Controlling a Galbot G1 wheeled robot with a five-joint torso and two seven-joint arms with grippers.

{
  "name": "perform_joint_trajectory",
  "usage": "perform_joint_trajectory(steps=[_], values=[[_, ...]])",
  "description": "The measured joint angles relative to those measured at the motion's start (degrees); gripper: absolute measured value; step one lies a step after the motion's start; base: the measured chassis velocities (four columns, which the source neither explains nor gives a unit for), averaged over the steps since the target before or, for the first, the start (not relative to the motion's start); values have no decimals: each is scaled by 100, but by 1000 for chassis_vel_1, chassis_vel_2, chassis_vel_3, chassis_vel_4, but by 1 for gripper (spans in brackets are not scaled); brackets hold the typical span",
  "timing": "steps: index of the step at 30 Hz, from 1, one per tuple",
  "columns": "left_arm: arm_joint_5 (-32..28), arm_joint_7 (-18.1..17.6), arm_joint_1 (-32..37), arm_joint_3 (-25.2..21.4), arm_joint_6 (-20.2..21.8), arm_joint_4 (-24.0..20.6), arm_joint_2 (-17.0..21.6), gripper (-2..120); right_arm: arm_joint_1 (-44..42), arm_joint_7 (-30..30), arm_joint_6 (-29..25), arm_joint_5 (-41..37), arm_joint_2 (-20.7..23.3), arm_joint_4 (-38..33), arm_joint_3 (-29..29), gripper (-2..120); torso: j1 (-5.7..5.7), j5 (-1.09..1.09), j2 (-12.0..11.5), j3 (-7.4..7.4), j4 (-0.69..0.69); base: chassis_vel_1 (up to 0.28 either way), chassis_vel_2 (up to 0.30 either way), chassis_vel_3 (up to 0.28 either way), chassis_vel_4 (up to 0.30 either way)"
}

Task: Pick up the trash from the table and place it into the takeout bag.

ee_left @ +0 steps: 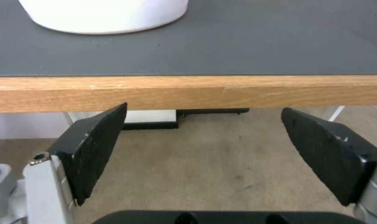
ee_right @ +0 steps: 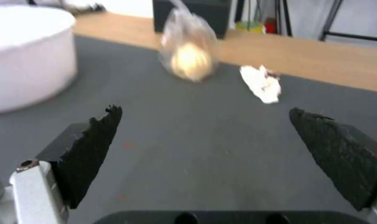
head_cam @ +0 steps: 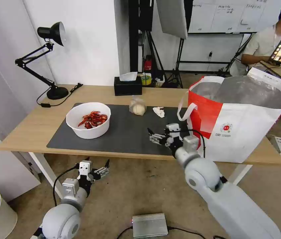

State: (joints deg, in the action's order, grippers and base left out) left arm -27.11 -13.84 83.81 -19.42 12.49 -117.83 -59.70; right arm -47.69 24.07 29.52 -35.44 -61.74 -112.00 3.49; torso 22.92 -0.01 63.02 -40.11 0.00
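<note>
The table (head_cam: 31, 127) carries a dark grey mat (head_cam: 127, 132) along its front edge, and the trash lies on that mat. The white bowl of red shells (head_cam: 88, 120) sits toward the mat's left end, close to the front edge. The clear bag around a beige lump (head_cam: 137, 106) stands at the mat's back edge near the middle, and the crumpled white tissue (head_cam: 159, 112) lies just beside it toward the right, the 2 apart. The takeout bag (head_cam: 240, 126) stands upright at the table's right end with its foil-lined mouth open, its left side at the mat's right end. The right gripper (head_cam: 151, 135) hangs over the mat's right half, near the front edge and just left of the takeout bag, fingers spread wide with nothing between them; in the right wrist view (ee_right: 205, 124) the bagged lump and the tissue lie ahead of it, well apart from the fingertips. The left gripper (head_cam: 97, 165) is below the table's front edge, off the top, under the bowl's side of the mat, also spread and empty; the left wrist view (ee_left: 203, 119) faces the wooden front edge. A black tissue box (head_cam: 128, 86) sits at the table's back edge, and a black desk lamp (head_cam: 49, 59) at the back left corner.
</note>
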Motion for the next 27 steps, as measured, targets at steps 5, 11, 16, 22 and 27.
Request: perform_joint_trajectory(steps=[5, 11, 16, 22, 27], values=[[3, -2, -5, 17, 0, 18, 34, 100, 233, 406, 355, -1, -94, 82, 258, 100, 0, 0, 0, 0, 0, 0, 0, 0, 0], [3, -5, -16, 47, 1, 28, 79, 100, 469, 660, 525, -34, -158, 205, 587, 100, 0, 0, 0, 0, 0, 0, 0, 0, 0], [-1, -12, -31, 49, 1, 41, 88, 100, 784, 1002, 669, -214, -287, 396, 800, 100, 0, 0, 1, 1, 0, 0, 0, 0, 0], [-7, -134, -83, 112, 5, 50, 39, 100, 1230, 1459, 905, -499, -497, 637, 932, 100, 0, 0, 1, 1, 0, 0, 0, 0, 0], [-15, -145, -75, 90, 15, 48, 42, 100, 1383, 1702, 1010, -619, -575, 722, 953, 100, 0, 0, 1, 1, -1, 0, 0, 0, 0]])
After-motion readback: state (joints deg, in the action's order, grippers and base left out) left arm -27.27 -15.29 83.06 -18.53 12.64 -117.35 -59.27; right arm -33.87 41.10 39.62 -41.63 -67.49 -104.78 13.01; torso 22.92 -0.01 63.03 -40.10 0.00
